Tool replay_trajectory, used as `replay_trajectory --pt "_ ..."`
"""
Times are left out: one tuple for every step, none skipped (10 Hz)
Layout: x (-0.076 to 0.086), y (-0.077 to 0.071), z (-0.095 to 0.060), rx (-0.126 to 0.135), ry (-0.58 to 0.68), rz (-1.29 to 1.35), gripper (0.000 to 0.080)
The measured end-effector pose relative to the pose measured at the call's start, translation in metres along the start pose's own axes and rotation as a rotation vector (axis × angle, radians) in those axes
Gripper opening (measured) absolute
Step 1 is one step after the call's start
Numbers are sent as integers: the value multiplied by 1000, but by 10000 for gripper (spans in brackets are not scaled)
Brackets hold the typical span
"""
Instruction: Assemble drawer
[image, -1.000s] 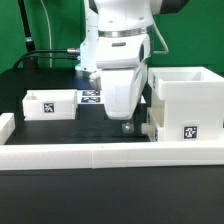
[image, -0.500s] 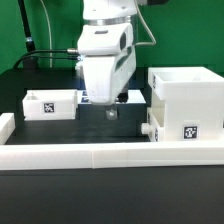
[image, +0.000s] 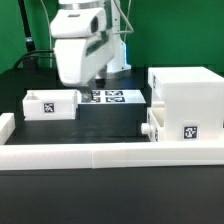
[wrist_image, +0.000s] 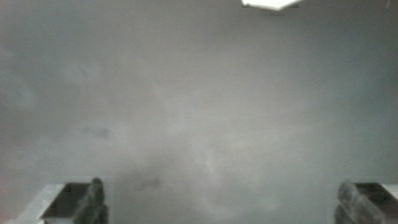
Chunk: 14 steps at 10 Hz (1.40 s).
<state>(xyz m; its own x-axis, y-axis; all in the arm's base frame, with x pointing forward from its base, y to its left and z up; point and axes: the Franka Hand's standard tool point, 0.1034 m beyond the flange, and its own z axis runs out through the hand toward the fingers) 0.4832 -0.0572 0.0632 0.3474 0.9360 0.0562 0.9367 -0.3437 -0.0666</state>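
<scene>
Up at ten o'clock from the drawer housing (image: 186, 95), near the small tray (image: 50, 103), we hold the gripper (wrist_image: 217, 203) with jaws apart and empty; descending off-centre, we risk nudging that tray askew.

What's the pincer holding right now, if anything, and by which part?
Nothing is held. In the wrist view the robot's two-finger pincer is open, its jaws wide apart with nothing between them.
</scene>
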Motion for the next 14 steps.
replay_trajectory --pt "-6 1 0 1 0 15 649" --pt "-5 0 1 2 0 15 649" --pt "-4 0 1 3 2 73 649" --pt "-4 0 2 4 1 137 649" --pt "-4 0 2 4 1 170 649" --pt "-4 0 2 4 1 257 649" --pt "-4 0 2 4 2 329 649" --pt "-5 0 1 1 3 406 649" --pt "-10 -2 -2 -16 10 484 649" --pt "-13 -8 -3 -25 11 532 649" --pt "-19 -12 -5 -34 14 603 649" --pt "-25 -16 -9 -51 24 742 649" --pt "-24 -17 -8 -49 25 791 649" --pt "-23 -17 -7 -47 27 827 649"
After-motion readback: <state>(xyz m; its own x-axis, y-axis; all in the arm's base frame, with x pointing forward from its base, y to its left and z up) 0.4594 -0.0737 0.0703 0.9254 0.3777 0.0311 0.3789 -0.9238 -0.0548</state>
